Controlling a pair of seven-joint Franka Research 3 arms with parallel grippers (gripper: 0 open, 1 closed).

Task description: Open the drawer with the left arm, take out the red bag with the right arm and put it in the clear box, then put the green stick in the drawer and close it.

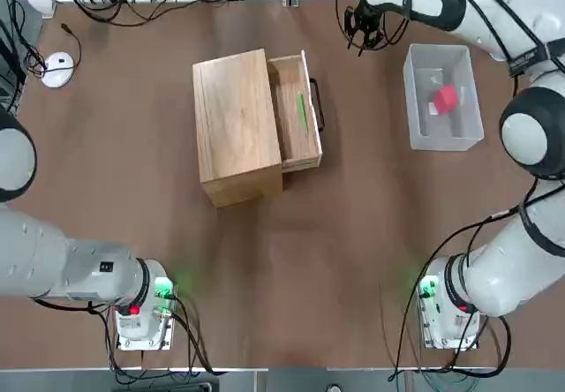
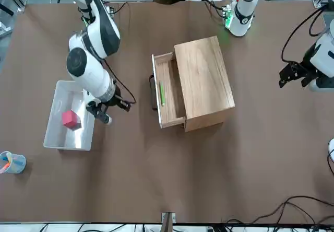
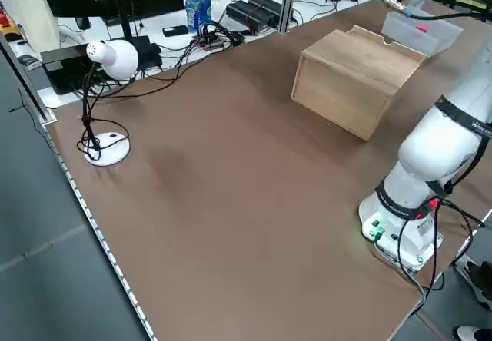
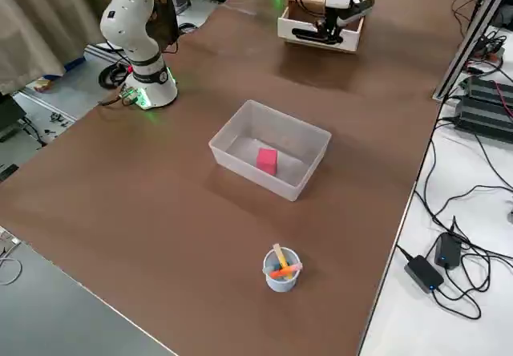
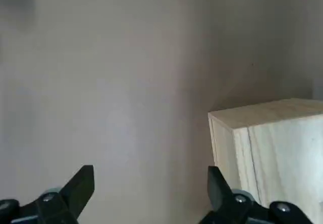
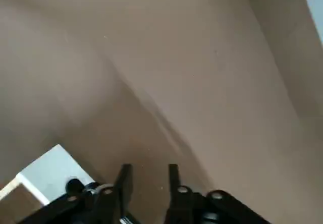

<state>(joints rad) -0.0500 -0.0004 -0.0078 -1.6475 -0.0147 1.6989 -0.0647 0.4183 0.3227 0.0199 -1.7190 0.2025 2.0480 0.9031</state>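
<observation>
The drawer (image 1: 291, 140) stands pulled out of the light-wood cabinet (image 1: 234, 123), its black handle (image 1: 317, 105) toward the robot's right. Inside it lies the green stick (image 1: 302, 109) (image 2: 162, 93). The red bag (image 1: 446, 99) (image 2: 71, 119) rests in the clear box (image 1: 415, 101). My right gripper (image 1: 364, 32) (image 6: 149, 176) hangs above bare table between drawer and box, toward the far edge; its fingers stand a narrow gap apart with nothing between them. Out at the robot's left, away from the cabinet, my left gripper (image 2: 290, 75) (image 5: 150, 183) is open wide and holds nothing.
A small bluish cup with pens (image 4: 280, 268) stands past the clear box near the far right corner. A white desk lamp (image 3: 108, 58) sits at the far left corner. Cables run along the far edge.
</observation>
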